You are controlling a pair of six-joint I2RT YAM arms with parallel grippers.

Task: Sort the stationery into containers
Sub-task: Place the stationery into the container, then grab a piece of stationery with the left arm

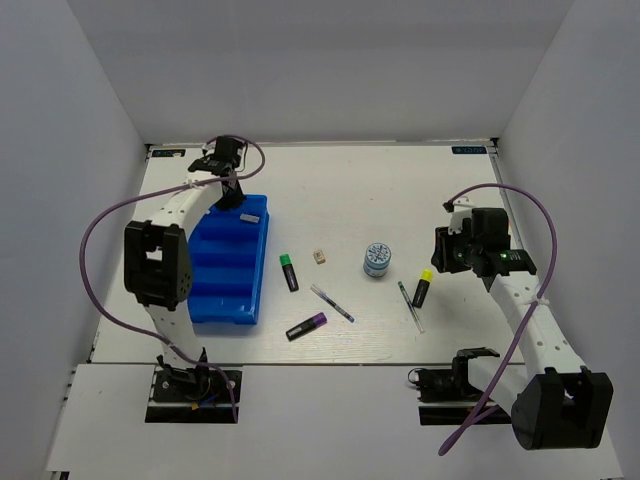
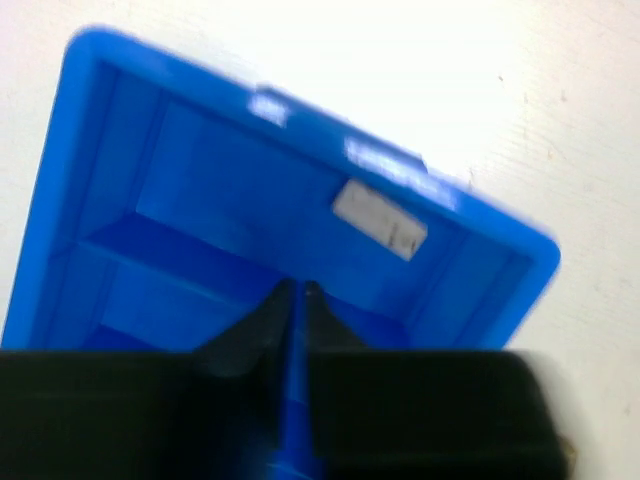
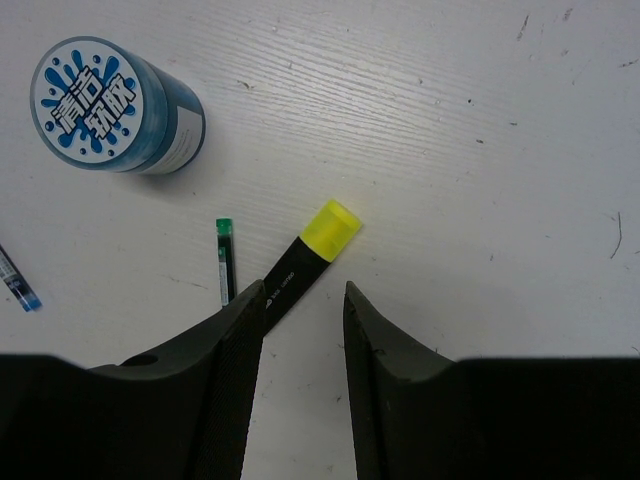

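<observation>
White surface (image 1: 400,190) between pale walls. Left hand (image 2: 297,290) hovers over the blue tray (image 2: 90,120), its fingers a narrow slit apart with nothing between them — a pale eraser (image 2: 380,220) lies in the compartment just ahead. Right hand (image 3: 305,300) is spread and grips nothing; the yellow-capped highlighter (image 3: 325,235) lies just ahead, its black body running beneath one finger — the round tin (image 3: 110,105) sits farther ahead, to the left.

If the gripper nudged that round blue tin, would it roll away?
Probably not: the tin stands upright on its flat end, so it would likely slide. Knocked onto its side, its round wall could roll. It looks rigid.
</observation>
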